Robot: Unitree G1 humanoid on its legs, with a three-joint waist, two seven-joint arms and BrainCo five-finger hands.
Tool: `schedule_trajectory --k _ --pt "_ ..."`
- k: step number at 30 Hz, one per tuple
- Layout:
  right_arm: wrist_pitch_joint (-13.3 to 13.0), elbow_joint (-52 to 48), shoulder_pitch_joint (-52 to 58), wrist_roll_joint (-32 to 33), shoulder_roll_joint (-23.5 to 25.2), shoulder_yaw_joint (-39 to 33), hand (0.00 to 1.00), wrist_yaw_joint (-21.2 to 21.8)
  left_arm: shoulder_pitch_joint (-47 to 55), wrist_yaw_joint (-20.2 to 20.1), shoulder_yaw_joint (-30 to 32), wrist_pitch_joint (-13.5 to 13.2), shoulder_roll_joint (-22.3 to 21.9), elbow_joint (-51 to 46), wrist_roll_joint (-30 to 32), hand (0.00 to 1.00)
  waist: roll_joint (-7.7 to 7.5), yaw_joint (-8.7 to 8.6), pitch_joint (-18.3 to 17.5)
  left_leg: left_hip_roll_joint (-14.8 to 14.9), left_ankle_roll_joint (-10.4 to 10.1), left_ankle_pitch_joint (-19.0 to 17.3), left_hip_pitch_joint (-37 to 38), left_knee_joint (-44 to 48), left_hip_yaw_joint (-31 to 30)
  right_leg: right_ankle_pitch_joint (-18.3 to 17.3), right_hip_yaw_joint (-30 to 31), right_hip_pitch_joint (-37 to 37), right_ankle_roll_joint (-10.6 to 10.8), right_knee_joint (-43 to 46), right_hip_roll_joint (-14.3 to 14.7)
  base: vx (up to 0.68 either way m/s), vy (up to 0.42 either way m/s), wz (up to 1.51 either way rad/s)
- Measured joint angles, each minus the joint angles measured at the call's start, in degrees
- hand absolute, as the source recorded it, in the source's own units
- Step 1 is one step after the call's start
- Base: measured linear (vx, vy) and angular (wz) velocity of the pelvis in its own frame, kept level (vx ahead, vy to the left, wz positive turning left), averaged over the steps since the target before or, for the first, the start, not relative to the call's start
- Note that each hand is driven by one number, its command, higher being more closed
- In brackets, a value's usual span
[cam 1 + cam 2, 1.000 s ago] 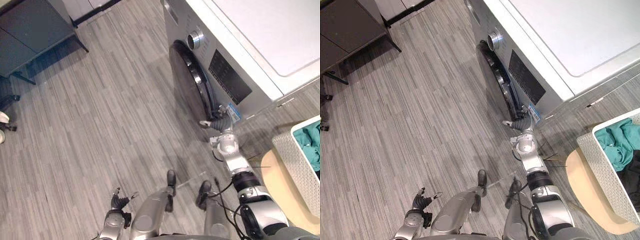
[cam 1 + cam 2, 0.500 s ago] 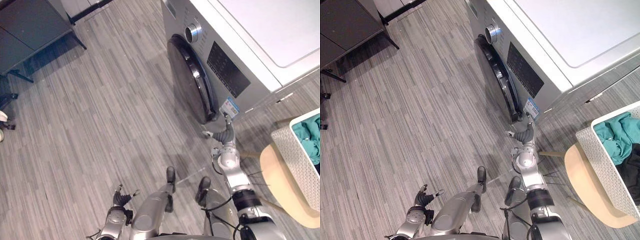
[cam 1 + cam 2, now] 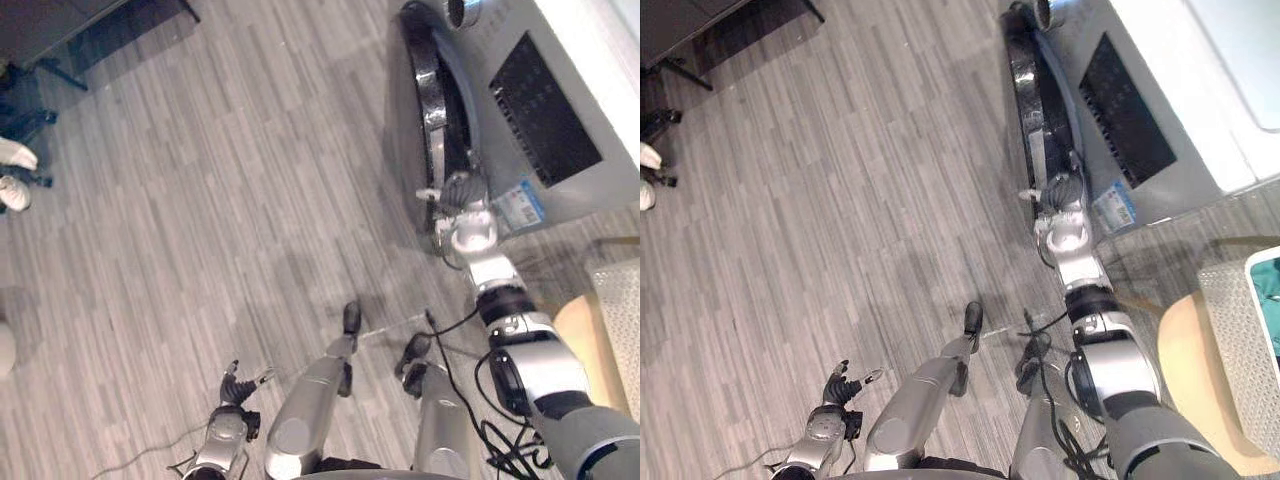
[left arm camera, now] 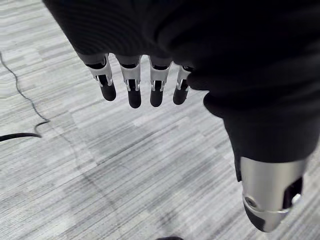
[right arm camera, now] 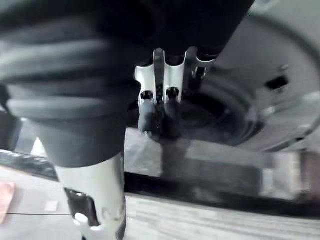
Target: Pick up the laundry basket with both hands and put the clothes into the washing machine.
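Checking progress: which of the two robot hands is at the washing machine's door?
The right hand, at the dark round door of the silver washing machine; the left hand hangs over the grey floor.

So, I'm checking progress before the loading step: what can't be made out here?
Laundry basket: cut off by the right edge in both eye views; its clothes barely show.
Washing machine drum: hidden behind the door, seen nearly edge-on in the eye views.
Right hand at the door: contact unclear, the right wrist view is blurred.
Left hand hangs open, nothing hidden there.

Grey plank floor (image 3: 200, 200); dark cabinet (image 3: 60, 25); white shoes (image 3: 14, 153); beige seat (image 3: 1185, 355).
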Motion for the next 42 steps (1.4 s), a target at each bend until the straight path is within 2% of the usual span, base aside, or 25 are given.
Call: schedule_trajectory --k 2,3,5,8,9,10,11,14,17,20,23,25,28,29,31,32,33,35,38,40,42 --pt "0.05 -0.01 -1.01 0.73 1.24 1.12 0.0 -0.24 -1.27 0.17 -0.06 0.09 -0.07 0.07 -0.02 0.0 0.3 0.44 0.14 0.08 -0.64 0.82 -0.52 -0.51 -1.57 -0.23 -1.57 -0.04 -0.35 0.25 -0.02 -0.07 -0.078 0.37" --pt "0.07 -0.07 -1.55 1.23 2.48 1.37 0.0 -1.36 -2.08 0.19 -0.07 0.1 -0.08 0.01 -0.05 0.0 0.31 1.53 0.14 0.23 -0.96 1.03 -0.79 -0.59 -2.41 -0.41 -2.44 -0.01 -0.66 0.4 0.08 -0.08 -0.094 0.36" --pt "0.07 -0.28 -3.06 1.36 4.97 1.56 0.0 -2.07 -2.63 0.37 -0.1 0.04 -0.07 -0.33 -0.06 0.0 0.31 2.43 0.14 0.51 -1.51 1.37 -1.51 -0.34 -3.69 -0.71 -3.84 0.12 -1.15 0.42 0.35 -0.07 -0.102 0.33" --pt "0.82 -0.32 -6.55 1.48 8.55 4.91 0.0 -2.84 -4.44 0.69 -0.47 0.14 -0.08 -1.54 -0.7 0.0 0.4 5.22 0.17 0.72 -2.05 1.69 -2.75 0.4 -6.73 -1.88 -6.9 0.71 -1.75 0.87 0.6 -0.05 -0.124 0.44" --pt "0.75 -0.33 -7.61 1.0 9.46 6.95 0.0 -2.33 -4.71 0.96 -0.59 0.15 -0.08 -2.07 -0.74 0.0 0.49 5.55 0.21 0.66 -2.32 1.88 -2.8 0.4 -7.98 -2.25 -8.11 1.31 -1.82 1.02 0.56 -0.03 -0.167 0.63" --pt "0.49 -0.36 -8.4 0.76 10.28 8.11 0.0 -2.1 -4.9 1.25 -0.7 0.15 -0.08 -2.45 -0.74 0.0 0.49 6.13 0.21 0.66 -2.49 2.02 -2.8 0.42 -8.59 -2.45 -8.69 1.62 -1.92 1.06 0.6 0.0 -0.146 0.6" --pt "-0.16 -0.4 -11.06 0.16 12.77 10.21 0.0 -1.14 -5.61 1.5 -1.46 0.14 -0.06 -3.35 -0.73 0.0 0.58 7.71 0.25 0.63 -2.49 2.25 -2.8 0.67 -9.8 -3.37 -9.8 2.23 -2.24 1.33 0.66 0.01 -0.175 0.49" --pt "-1.5 -0.84 -14.96 -1.46 15.31 12.22 0.0 -0.51 -6.33 1.48 -2.86 -0.01 -0.17 -5.02 -0.68 0.0 1.12 9.5 0.49 0.46 -2.76 2.27 -2.93 1.45 -11.64 -4.2 -11.52 3.44 -2.35 1.47 0.76 0.01 -0.104 0.45" --pt "-2.29 -2.23 -16.11 -2.1 16.47 12.97 0.0 0.24 -6.13 1.46 -2.75 0.05 -0.26 -4.98 -0.56 0.0 1.13 9.68 0.51 0.4 -2.86 2.34 -3.29 1.64 -12.84 -4.6 -11.96 3.64 -2.43 1.89 0.83 0.01 -0.098 0.3" --pt "-2.27 -3.09 -14.62 -2.05 14.13 12.83 0.0 0.21 -6.35 1.44 -2.88 0.05 -0.3 -5.07 -0.55 0.0 0.83 9.11 0.71 0.5 -2.85 2.33 -3.28 1.96 -11.9 -4.59 -10.91 3.4 -2.43 1.64 1.0 -0.03 -0.026 -0.15" --pt "-2.61 -10.41 -7.14 -1.77 10.46 12.78 0.0 0.18 -7.23 1.47 -2.9 0.13 -0.06 -6.13 -0.48 0.0 -0.85 7.13 1.8 1.51 -2.82 2.29 -3.32 2.05 -9.7 -3.43 -8.59 2.68 -2.66 0.24 2.13 -0.07 -0.011 -0.47" --pt "-2.98 -16.0 1.25 -1.82 7.29 13.87 0.0 0.63 -9.94 1.46 -3.29 0.42 -0.08 -6.99 0.02 0.0 -2.82 4.9 3.04 2.8 -2.8 2.27 -3.72 2.04 -6.87 -1.67 -5.65 1.19 -2.89 -1.05 3.58 -0.09 -0.017 -0.69" --pt "-3.12 -20.3 11.63 -2.09 4.47 13.86 0.0 2.6 -13.3 1.46 -5.04 0.52 0.35 -9.65 0.19 0.0 -4.32 2.44 3.96 3.68 -2.68 2.2 -3.97 2.03 -4.17 -0.3 -3.22 -0.03 -2.78 -1.9 4.44 -0.08 -0.012 -0.64" --pt "-3.1 -21.66 18.5 -2.68 3.15 13.77 0.0 4.12 -15.75 1.42 -5.68 0.55 0.67 -11.3 0.97 0.0 -5.12 0.59 4.22 4.4 -2.47 2.06 -3.98 1.95 -2.22 0.77 -1.44 -0.78 -2.69 -2.69 5.14 -0.06 -0.006 -0.64" --pt "-3.09 -22.9 22.46 -3.78 2.56 13.67 0.0 5.16 -17.75 1.44 -5.64 0.75 0.87 -11.91 1.69 0.0 -5.8 -0.81 4.34 4.89 -2.22 1.88 -3.89 1.96 -0.54 1.39 0.14 -1.41 -2.67 -3.02 5.62 -0.04 -0.016 -0.63" --pt "-3.13 -25.04 27.04 -4.23 2.41 13.32 0.0 6.06 -20.75 1.48 -5.7 1.12 1.6 -12.03 2.36 0.0 -6.46 -2.25 4.38 5.3 -2.07 1.77 -3.84 1.89 1.1 1.83 1.42 -2.13 -2.88 -2.94 5.94 -0.03 -0.029 -0.55" --pt "-3.32 -25.67 28.67 -4.32 2.47 12.76 0.0 6.53 -22.18 1.56 -5.8 1.33 1.95 -12.03 2.51 0.0 -6.8 -2.7 4.36 5.48 -2.06 1.77 -3.82 1.86 1.86 1.95 2.11 -2.55 -2.9 -2.93 6.09 -0.03 -0.039 -0.63" --pt "-3.7 -26.69 33.39 -4.78 3.09 10.22 0.0 7.65 -28.31 1.85 -6.31 1.84 5.21 -11.64 3.06 0.0 -8.46 -4.82 4.37 6.19 -1.99 1.71 -4.06 1.8 4.02 2.3 4.24 -4.22 -2.9 -2.65 6.75 -0.04 -0.056 -0.51" --pt "-3.92 -26.72 36.72 -4.57 4.62 6.15 0.0 7.89 -37.14 2.9 -6.33 2.84 10.13 -6.65 4.24 0.0 -10.28 -6.33 4.3 6.9 -1.89 1.65 -4.97 1.76 6.27 2.87 6.17 -6.42 -3.38 -2.43 7.48 -0.04 -0.054 -0.45" --pt "-4.2 -26.66 38.47 -4.45 5.73 4.03 0.0 7.77 -44.62 3.62 -6.26 3.78 17.76 -1.48 4.66 0.0 -12.51 -9.46 4.25 7.35 -1.92 1.7 -6.66 1.87 7.68 3.24 7.07 -8.92 -3.36 -2.12 7.82 -0.03 -0.056 -0.31" --pt "-4.75 -26.62 40.22 -3.63 6.18 2.97 0.0 7.69 -49.01 3.98 -6.1 4.59 22.23 0.95 4.69 0.0 -13.75 -11.06 4.24 7.62 -1.97 1.72 -7.68 2.12 8.42 3.63 7.84 -10.17 -3.29 -2.04 8.17 0.02 -0.035 -0.26"
